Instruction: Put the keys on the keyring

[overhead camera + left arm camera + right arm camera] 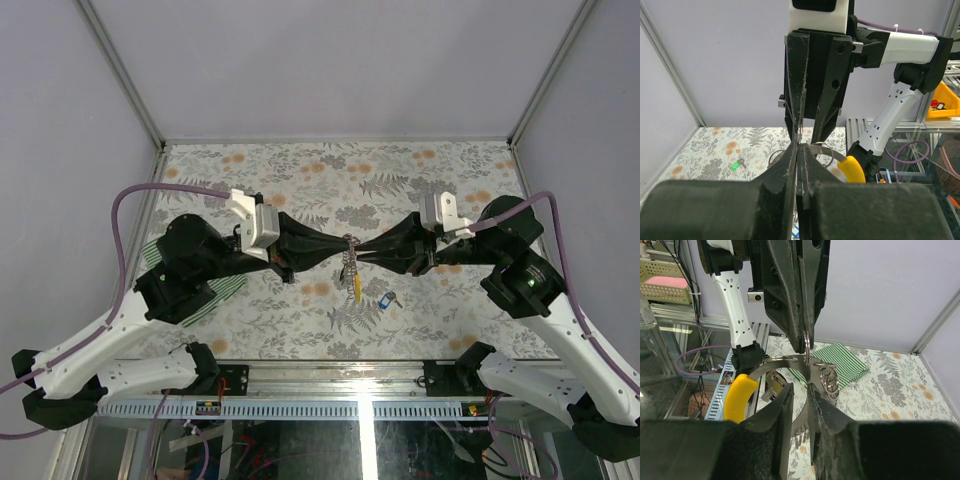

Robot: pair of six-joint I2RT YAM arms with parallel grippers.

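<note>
The keyring (790, 360) hung above the bench (300, 170) at the centre of the top view, where the two arms met tip to tip. Its yellow tag (356, 287) dangled just below that meeting point. The left claw (799, 152) was clenched on the keyring, its fingertips pinching the thin metal band and a small ring. The right claw (800, 397) faced it with its jaws a little apart and looked released. The fingers crowded the wrist views, so I could not tell whether one pad touched the band.

Neither key looked threaded. The blue key (385, 300) lay on the bench just to the lower right of the tag. The green key (735, 165) lay on the bench in the lower left of the left wrist view, apart from the keyring.

With only one claw gripping, the keyring could twist or slip in that narrow pinch, and the tag's weight would drag it round. The keys were tiny and lay flat, so a closing claw might skid them across the bench instead of lifting them.

The striped cloth (225, 290) lay at the left of the top view, partly under the left arm and well apart from the keys. Only the dangling tag hung close to the blue key.
</note>
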